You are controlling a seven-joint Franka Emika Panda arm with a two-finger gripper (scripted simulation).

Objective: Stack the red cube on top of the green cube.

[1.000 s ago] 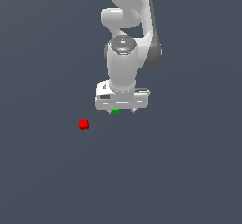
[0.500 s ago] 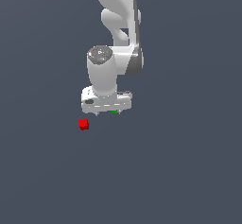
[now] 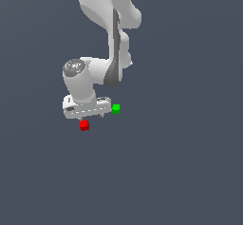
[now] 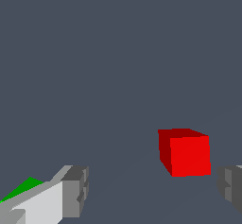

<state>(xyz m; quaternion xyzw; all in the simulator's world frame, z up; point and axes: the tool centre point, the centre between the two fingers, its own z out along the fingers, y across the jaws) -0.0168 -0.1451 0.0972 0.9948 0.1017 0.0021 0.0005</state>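
A plain, dark grey-blue tabletop filled both views, with no walls or room detail visible. The end effector hung with its fingers spread apart, gripping nothing. The red cube sat on the surface between them; the green cube rested just beside the end effector, on the exterior view's right.
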